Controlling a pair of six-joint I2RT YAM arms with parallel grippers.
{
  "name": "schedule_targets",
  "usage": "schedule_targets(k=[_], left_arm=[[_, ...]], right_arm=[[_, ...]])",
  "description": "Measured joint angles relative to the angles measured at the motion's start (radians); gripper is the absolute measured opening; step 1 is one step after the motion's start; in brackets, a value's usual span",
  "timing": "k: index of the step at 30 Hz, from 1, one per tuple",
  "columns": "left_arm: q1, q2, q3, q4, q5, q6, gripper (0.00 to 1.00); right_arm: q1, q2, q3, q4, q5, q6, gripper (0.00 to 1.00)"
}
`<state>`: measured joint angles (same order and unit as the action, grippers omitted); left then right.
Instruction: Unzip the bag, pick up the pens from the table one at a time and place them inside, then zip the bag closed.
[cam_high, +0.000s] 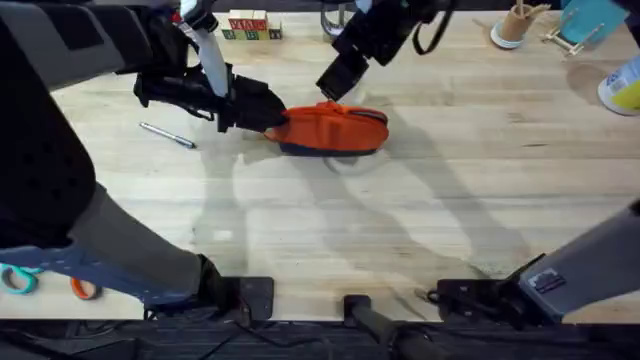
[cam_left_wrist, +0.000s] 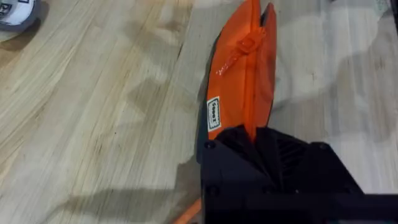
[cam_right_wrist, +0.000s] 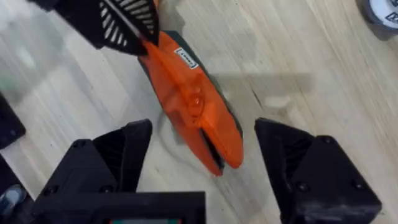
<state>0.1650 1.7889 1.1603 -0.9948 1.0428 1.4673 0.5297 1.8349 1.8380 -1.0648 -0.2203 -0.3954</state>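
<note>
Soft orange fabric pouch with navy base (cam_high: 335, 130) lies mid-table on pale plank tabletop (cam_high: 400, 230). Left gripper (cam_high: 268, 112) clenched on pouch's end; right gripper (cam_right_wrist: 205, 155) released, hovering above. Zipper partly open. Slim silver-grey pen (cam_high: 166, 135) still on table; packing, zipping remain.

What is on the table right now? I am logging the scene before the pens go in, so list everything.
bag: one, orange with navy base, table centre, one end pinched by the left gripper
pen: one, silver-grey, left of the bag
rings: orange and teal, near left edge
blocks: a few, coloured, far edge
table: one, pale wood
left gripper: black, shut on the bag's end
right gripper: black, open above the bag
</note>
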Motion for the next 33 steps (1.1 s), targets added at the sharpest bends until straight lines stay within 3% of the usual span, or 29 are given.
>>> schedule_targets(k=[21,33], left_arm=[[0.000,0.000,0.000,0.000,0.000,0.000,0.040],[0.000,0.000,0.000,0.000,0.000,0.000,0.040]], right_arm=[[0.000,0.144,0.023,-0.033,0.000,0.022,0.994],[0.000,0.192,0.025,-0.027,0.000,0.022,0.933]])
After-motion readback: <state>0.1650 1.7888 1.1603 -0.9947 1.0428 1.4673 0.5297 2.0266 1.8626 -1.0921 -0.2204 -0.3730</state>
